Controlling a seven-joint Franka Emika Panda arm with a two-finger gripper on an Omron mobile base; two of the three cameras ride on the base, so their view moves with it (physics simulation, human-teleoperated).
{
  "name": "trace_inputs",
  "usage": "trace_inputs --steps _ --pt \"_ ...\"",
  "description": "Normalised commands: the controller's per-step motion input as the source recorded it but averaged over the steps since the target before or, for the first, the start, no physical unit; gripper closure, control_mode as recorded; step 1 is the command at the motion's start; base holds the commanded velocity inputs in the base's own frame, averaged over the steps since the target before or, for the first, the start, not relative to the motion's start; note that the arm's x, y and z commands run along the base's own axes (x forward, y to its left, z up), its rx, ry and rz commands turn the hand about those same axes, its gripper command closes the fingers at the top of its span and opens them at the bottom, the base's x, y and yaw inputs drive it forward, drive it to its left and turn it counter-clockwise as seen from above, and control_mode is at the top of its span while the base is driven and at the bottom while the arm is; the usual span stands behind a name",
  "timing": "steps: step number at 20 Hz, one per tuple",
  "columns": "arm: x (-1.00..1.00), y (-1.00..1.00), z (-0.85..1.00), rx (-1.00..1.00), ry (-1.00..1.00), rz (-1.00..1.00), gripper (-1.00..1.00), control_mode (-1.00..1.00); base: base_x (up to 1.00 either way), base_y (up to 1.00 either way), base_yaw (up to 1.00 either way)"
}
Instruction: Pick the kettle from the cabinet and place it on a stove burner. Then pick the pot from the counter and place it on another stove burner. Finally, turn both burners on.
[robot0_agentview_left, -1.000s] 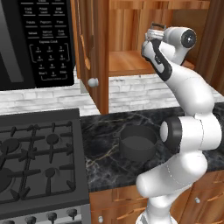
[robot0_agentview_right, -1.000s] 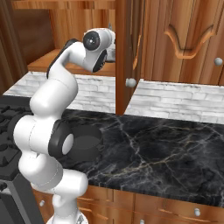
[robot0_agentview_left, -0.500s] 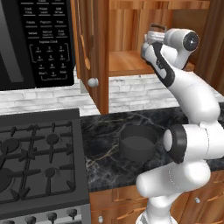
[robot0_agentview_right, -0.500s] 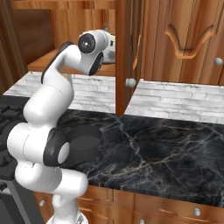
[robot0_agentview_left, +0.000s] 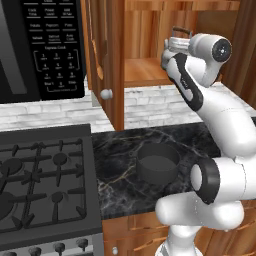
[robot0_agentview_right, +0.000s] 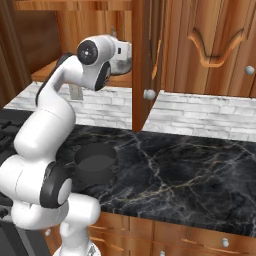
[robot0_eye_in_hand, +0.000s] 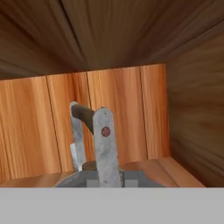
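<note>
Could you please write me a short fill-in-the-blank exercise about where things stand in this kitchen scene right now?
1. The kettle sits at the gripper, inside the open wooden ____.
2. The dark grey pot rests on the black marble ____, to the right of the stove.
3. The pot has no ____ on it.
4. The stove burners carry ____ cookware at this moment.

Missing words: cabinet; counter; lid; no

A black built-in microwave with a white-lettered keypad (robot0_agentview_left: 52, 50) hangs against a whitish brick backsplash wall (robot0_agentview_left: 150, 107). Right of that backsplash, closed reddish-brown wooden cupboard doors with silver knobs (robot0_agentview_right: 220, 45) line the wall.
</note>
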Motion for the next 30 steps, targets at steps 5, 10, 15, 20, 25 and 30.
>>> trace_inputs --steps 5,10,15,20,25,30 --pt "-0.51 0.13 0.23 -0.01 0.0 0.0 1.0 -1.0 0.0 0.0 0.0" --pt "-0.57 0.13 0.2 0.0 0.0 0.0 1.0 -1.0 0.0 0.0 0.0" --pt "-0.66 0.03 0.14 0.0 -0.01 0.0 1.0 -1.0 0.0 0.0 0.0" --pt "-0.67 0.07 0.14 0.0 0.0 0.0 1.0 -1.0 0.0 0.0 0.0" --pt "-0.63 0.17 0.06 0.0 0.0 0.0 1.0 -1.0 0.0 0.0 0.0" --pt "-0.66 0.15 0.07 0.0 0.0 0.0 1.0 -1.0 0.0 0.0 0.0"
